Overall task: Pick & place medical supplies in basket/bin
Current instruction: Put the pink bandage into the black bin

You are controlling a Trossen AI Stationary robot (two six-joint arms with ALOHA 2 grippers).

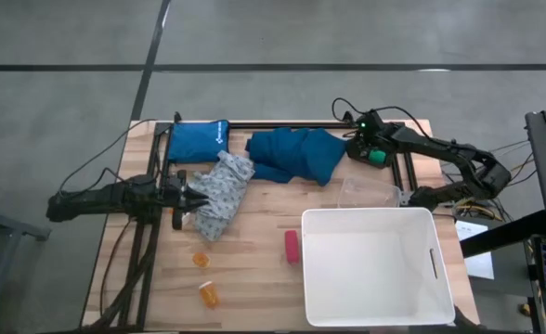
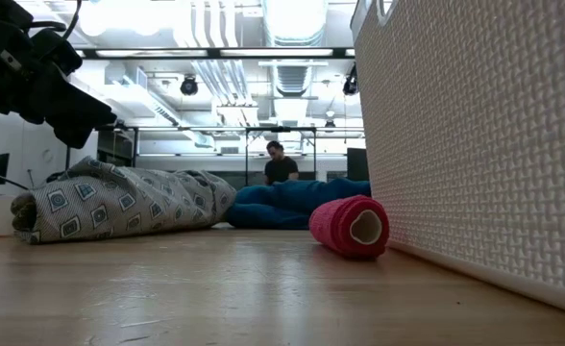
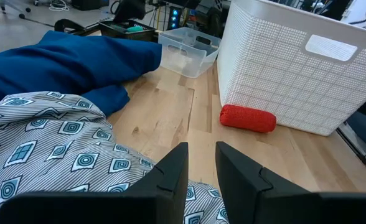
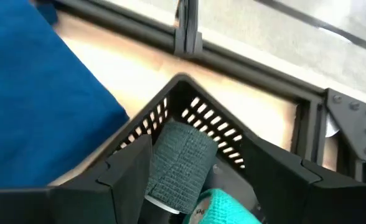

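While the patterned cloth (image 1: 220, 193) is lying bunched near the table's (image 1: 254, 269) left edge, the left gripper (image 1: 197, 197) is hovering at its left side, and in the left wrist view its fingers (image 3: 173, 171) are sitting a narrow gap apart just over the fabric, gripping nothing. Beside it, toward the far edge, the teal cloth (image 1: 296, 153) is spreading across the middle of the table, with a blue pouch (image 1: 197, 141) at the far left corner. A red roll (image 1: 292, 245) is lying near the middle, just beside the left wall of the white tub (image 1: 377, 265), which is filling the near right corner. Two orange pill bottles (image 1: 204, 278) are resting near the front edge, left of the tub. At the far right corner, the right gripper (image 1: 360, 141) is reaching into a black slotted tray (image 4: 195, 112), its jaws standing apart on either side of a grey-green roll (image 4: 178, 165) without closing on it. A clear plastic tray (image 1: 366, 190) is sitting just behind the tub.
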